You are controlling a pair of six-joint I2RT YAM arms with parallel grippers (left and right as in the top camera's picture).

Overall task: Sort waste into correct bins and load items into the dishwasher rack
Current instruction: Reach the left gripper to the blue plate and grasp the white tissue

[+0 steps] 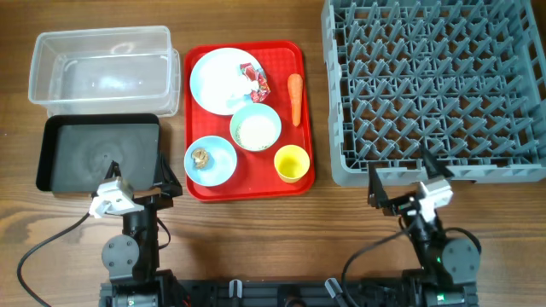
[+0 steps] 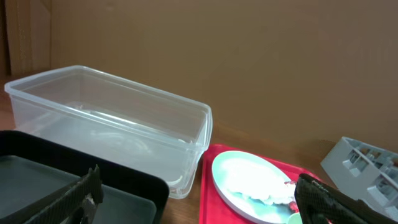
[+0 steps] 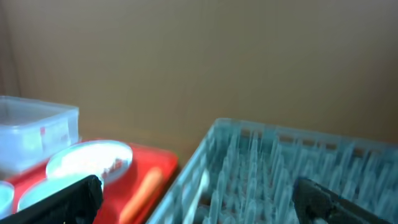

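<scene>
Both arms moving at near edge of table, nothing held. The left gripper has fingers wide apart, at near-right corner of the black tray; the right gripper is the same, fingers spread, just in front of the near-left corner of the rack. All task stuff sits on the red tray, btwn bins and rack: plate far left w/ crumpled wrapper on its right rim, carrot lying lengthwise beside them on bare tray, rice bowl mid-tray right against the plate, 2nd bowl w/ a brown scrap near left, yellow cup near right, upright. Behind the black tray is the clear tub; both look empty. Handling, prob.: wrapper is light, soft, crushes, so pinch the crumpled bulk from above; easy first pick. Carrot is stiff, smooth, may roll; grip across the thick middle, not the tip. Plate is flat and slick, only the rim gives a hold, and wrapper must come off first. Bowls & cup look light and rigid; take one wall, a finger inside and a finger outside, and keep rice bowl level till over a bin. Scrap is tiny; tipping its bowl likely beats pinching.
</scene>
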